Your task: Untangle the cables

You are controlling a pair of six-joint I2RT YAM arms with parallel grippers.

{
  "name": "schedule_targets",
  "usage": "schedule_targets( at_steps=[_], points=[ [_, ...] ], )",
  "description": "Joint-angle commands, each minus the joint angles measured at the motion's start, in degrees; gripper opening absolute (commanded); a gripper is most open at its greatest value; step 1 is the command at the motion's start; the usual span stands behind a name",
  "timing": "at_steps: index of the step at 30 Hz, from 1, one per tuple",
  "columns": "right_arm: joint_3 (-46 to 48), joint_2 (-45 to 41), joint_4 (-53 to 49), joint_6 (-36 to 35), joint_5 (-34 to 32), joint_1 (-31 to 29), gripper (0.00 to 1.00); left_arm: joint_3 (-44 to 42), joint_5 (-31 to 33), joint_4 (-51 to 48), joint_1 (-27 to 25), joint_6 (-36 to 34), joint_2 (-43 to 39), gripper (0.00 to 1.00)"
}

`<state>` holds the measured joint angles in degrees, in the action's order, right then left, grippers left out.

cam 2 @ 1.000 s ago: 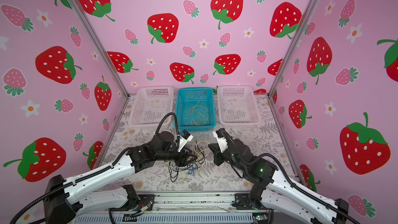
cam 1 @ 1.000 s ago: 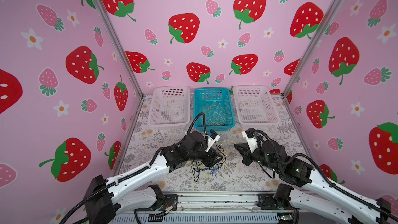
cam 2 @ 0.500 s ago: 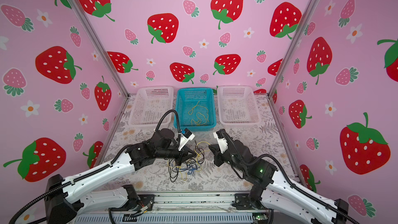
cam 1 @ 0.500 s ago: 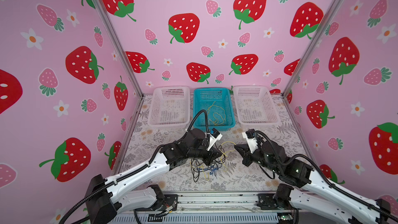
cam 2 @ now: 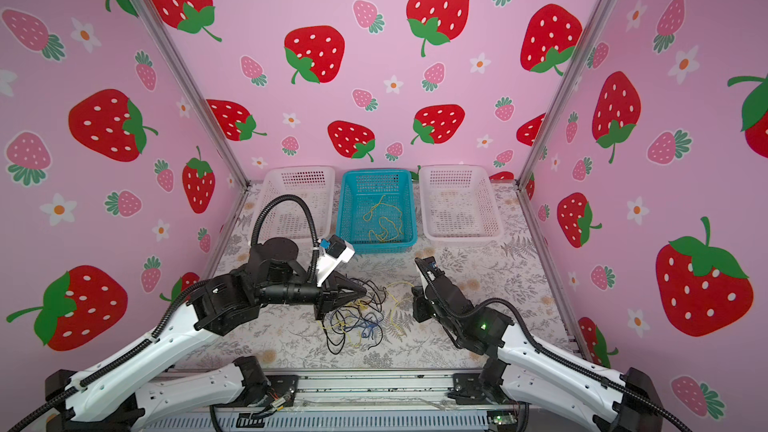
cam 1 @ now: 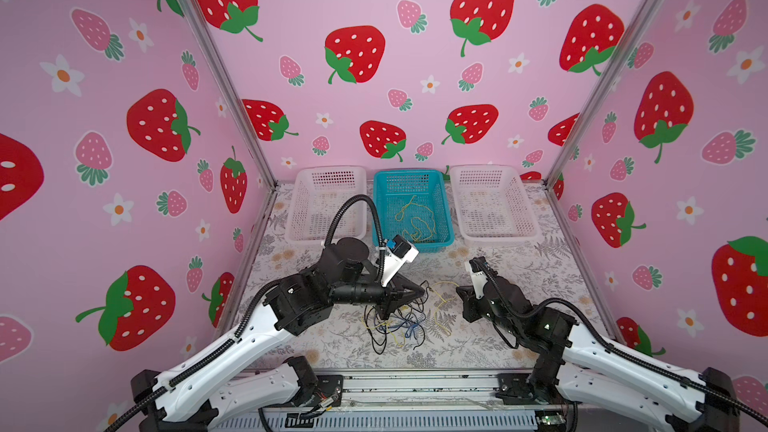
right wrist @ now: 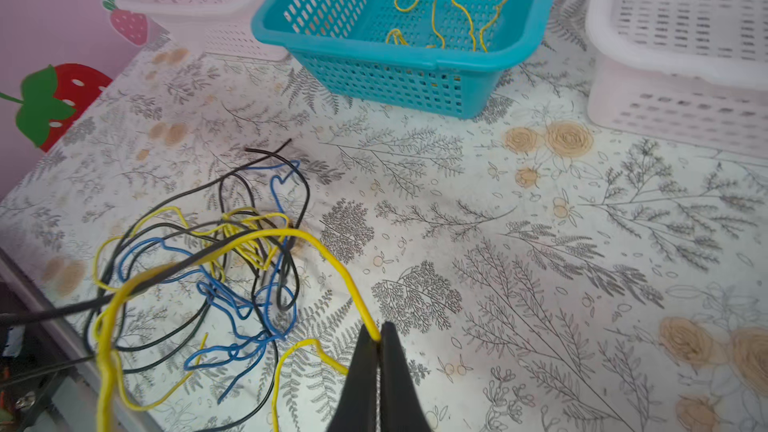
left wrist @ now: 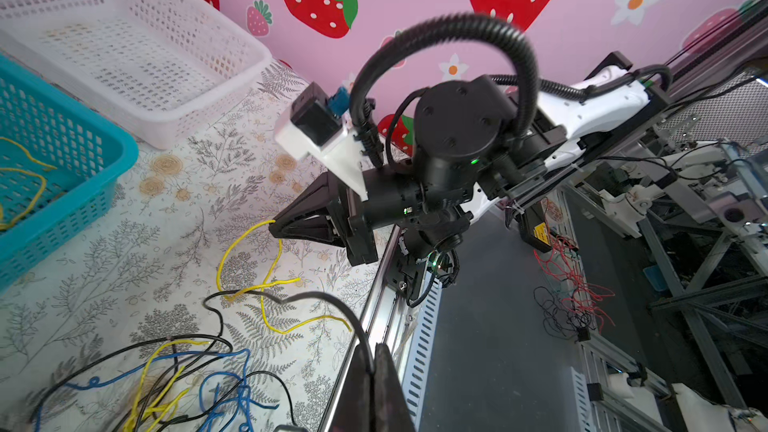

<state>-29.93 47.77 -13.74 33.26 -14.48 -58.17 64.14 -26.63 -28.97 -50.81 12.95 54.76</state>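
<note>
Your left fingers (left wrist: 359, 388) are clamped tight on a black cable (left wrist: 320, 293). Your right fingers (right wrist: 361, 376) are pinched shut on a yellow cable (right wrist: 286, 232), and the two sets of tips face each other well above the flowered table (cam 1: 540, 268). The tangle of black, yellow and blue cables (cam 1: 395, 324) lies at six o'clock from the blue basket (cam 1: 411, 248), apart from it. A second yellow cable (cam 1: 415, 222) rests alone inside the basket.
</note>
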Motion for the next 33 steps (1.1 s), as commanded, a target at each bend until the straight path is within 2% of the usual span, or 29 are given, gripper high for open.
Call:
schedule_targets(
  at_steps=[1,8,24,33],
  points=[
    [2.38,1.34,0.66,2.55,-1.27,1.07,0.0,5.47,3.86,-1.94,0.7,-3.1,-2.97,0.0],
    [7.11,3.85,5.04,4.05,0.84,1.91,0.0,13.0,9.24,2.7,1.48,-1.39,-5.93,0.0],
    [12.53,15.27,16.56,4.27,4.37,2.01,0.0,32.02,14.74,6.25,1.43,-3.3,-0.02,0.0],
    [10.58,19.77,19.34,2.82,4.98,1.85,0.01,33.56,20.14,14.39,1.49,-3.18,1.38,0.0]
  ],
)
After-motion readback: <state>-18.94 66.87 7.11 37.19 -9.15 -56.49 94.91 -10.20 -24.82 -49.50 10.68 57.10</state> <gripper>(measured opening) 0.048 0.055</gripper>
